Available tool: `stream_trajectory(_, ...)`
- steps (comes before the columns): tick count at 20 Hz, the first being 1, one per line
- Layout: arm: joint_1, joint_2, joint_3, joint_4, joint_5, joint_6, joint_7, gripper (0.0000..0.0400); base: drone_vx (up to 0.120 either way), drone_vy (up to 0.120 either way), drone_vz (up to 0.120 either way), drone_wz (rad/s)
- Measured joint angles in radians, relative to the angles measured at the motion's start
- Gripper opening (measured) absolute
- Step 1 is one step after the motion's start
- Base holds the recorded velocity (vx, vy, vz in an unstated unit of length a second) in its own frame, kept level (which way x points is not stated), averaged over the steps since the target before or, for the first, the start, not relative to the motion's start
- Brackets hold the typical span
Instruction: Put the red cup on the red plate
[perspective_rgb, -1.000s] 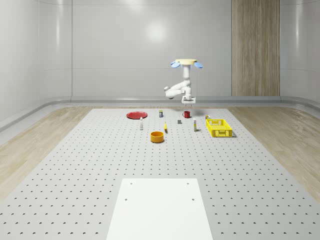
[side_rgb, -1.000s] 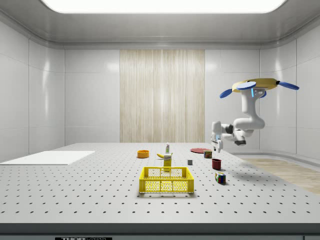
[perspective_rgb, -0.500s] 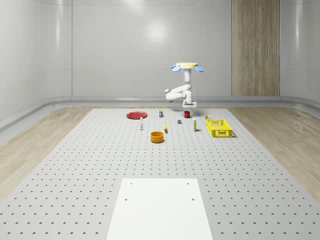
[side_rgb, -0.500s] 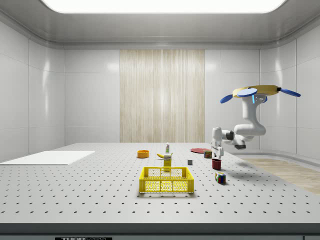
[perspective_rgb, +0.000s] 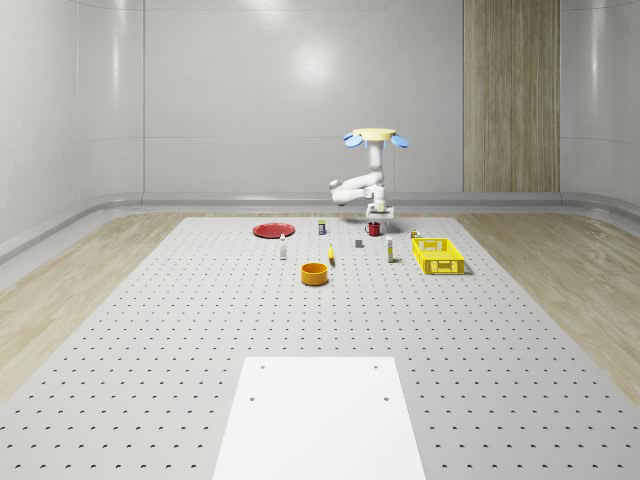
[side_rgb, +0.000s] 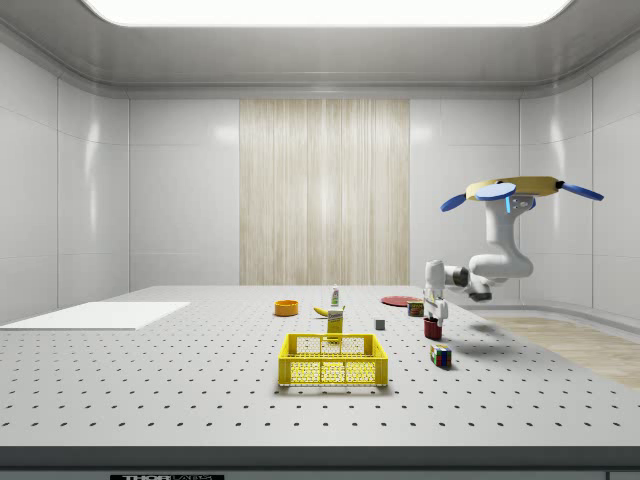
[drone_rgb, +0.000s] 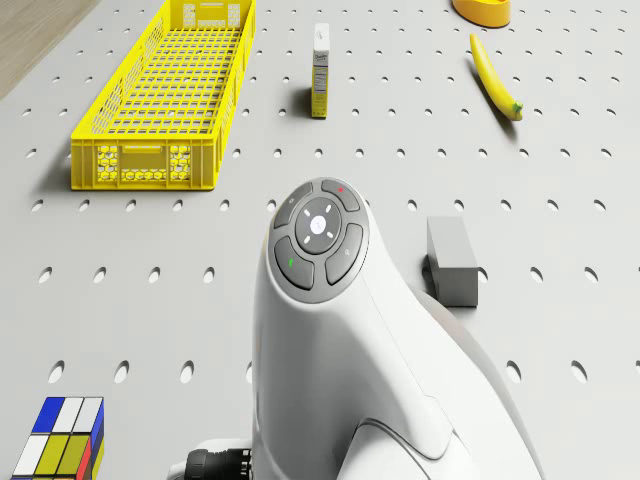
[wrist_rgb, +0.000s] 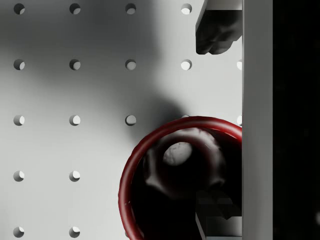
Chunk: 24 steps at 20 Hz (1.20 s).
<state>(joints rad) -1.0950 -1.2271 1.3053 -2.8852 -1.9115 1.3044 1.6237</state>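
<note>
Your gripper (side_rgb: 434, 313) has dropped right onto the red cup (side_rgb: 433, 328) since a second ago, and the hovering drone (side_rgb: 520, 187) has sunk too. Whether the fingers are spread, you can't tell; the cup is half hidden. Farther off, the red plate (perspective_rgb: 272, 230) sits near the table's (perspective_rgb: 150, 330) far edge.

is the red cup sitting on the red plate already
No, in the whole-scene view the red cup stands on the table, well apart from the red plate.

The readable text showing is "THORLABS" on the table's front, partly cut off; the small yellow-and-white carton (drone_rgb: 320, 70) is bearing print too fine to read.
</note>
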Motion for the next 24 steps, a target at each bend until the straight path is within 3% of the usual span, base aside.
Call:
stream_trajectory(6, 0.001, -0.038, -0.054, 0.011, -0.043, 0.054, -0.004, 0.0400, 0.000, 0.000, 0.000, 0.000)
stream_trajectory(13, -0.004, -0.066, -0.075, 0.018, -0.057, 0.089, -0.001, 0.0400, 0.000, 0.000, 0.000, 0.000)
stream_trajectory(16, -0.007, -0.075, -0.076, 0.019, -0.056, 0.098, 0.001, 0.0254, 0.000, 0.000, 0.000, 0.000)
stream_trajectory(18, -0.009, -0.081, -0.076, 0.020, -0.054, 0.104, 0.002, 0.0194, 0.000, 0.000, 0.000, 0.000)
stream_trajectory(21, -0.013, -0.089, -0.075, 0.021, -0.051, 0.112, 0.005, 0.0144, 0.000, 0.000, 0.000, 0.000)
stream_trajectory(24, -0.015, -0.097, -0.073, 0.022, -0.048, 0.119, 0.007, 0.0121, 0.000, 0.000, 0.000, 0.000)
